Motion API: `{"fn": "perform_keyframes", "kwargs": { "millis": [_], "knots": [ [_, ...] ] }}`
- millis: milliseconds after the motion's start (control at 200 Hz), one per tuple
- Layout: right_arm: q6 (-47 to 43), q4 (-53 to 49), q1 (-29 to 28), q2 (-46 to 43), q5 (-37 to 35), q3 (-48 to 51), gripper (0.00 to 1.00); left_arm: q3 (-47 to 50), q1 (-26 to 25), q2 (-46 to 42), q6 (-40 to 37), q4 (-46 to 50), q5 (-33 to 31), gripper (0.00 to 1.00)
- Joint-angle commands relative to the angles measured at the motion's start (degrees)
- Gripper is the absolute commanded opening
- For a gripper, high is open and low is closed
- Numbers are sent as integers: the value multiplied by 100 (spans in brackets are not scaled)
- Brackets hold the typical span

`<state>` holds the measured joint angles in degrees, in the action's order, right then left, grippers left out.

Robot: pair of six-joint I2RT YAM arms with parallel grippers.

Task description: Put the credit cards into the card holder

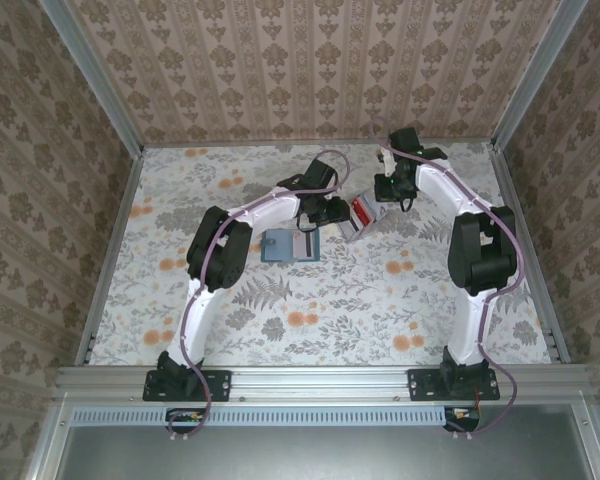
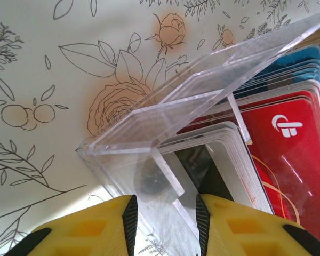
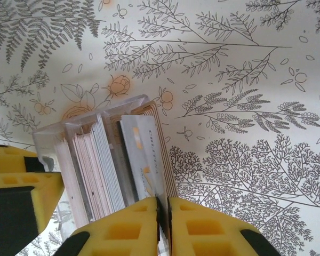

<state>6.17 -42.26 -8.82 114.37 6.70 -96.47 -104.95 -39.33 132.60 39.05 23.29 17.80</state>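
The credit cards [image 3: 98, 160] stand on edge, packed in a row in the slots of a clear tray [image 2: 149, 122], just past the middle of the table [image 1: 310, 330] and a touch to the right. Red faces and white edges show through the clear plastic in the left wrist view, one red card [image 2: 288, 154] with a white logo facing the camera.

And here comes the pinch! The right gripper [image 3: 163, 218] is closing its yellow fingers on the top edge of one pale grey card [image 3: 140, 154] near the right end of the row. That card sits in the tray among the others.

The left gripper [image 2: 165, 221] is at the tray's other end. Its two yellow fingers [image 2: 125, 221] straddle the clear end wall and stand part open around it, with space left between the pads. From the right wrist you catch one of those fingers against the tray's left end.

Now the card holder [image 1: 289, 245]. It lies flat on the floral table, teal-blue with a paler strip along its right side. It sits just left of the tray and nearer to the arm bases, close under the left arm's wrist. Neither gripper touches it. From above, the two arms reach in from either side and meet over the tray, the left arm bent low across the holder's far edge.
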Motion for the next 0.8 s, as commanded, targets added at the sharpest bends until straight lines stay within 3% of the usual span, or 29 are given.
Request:
{"fn": "perform_keyframes", "kwargs": {
  "millis": [0,505,645,795],
  "knots": [
    [75,12,117,-299,-73,86,10,245,14,14,6,711,-111,36],
    [916,874,240,-1123,1708,848,6,-135,3,-738,-377,1148,-278,39],
    [1293,1360,169,-1371,2262,1255,6,246,81,-1385,-490,1102,-489,40],
    [1424,1425,-114,-1613,2213,1498,7,1091,301,-2248,-503,886,-684,41]
  ]
}}
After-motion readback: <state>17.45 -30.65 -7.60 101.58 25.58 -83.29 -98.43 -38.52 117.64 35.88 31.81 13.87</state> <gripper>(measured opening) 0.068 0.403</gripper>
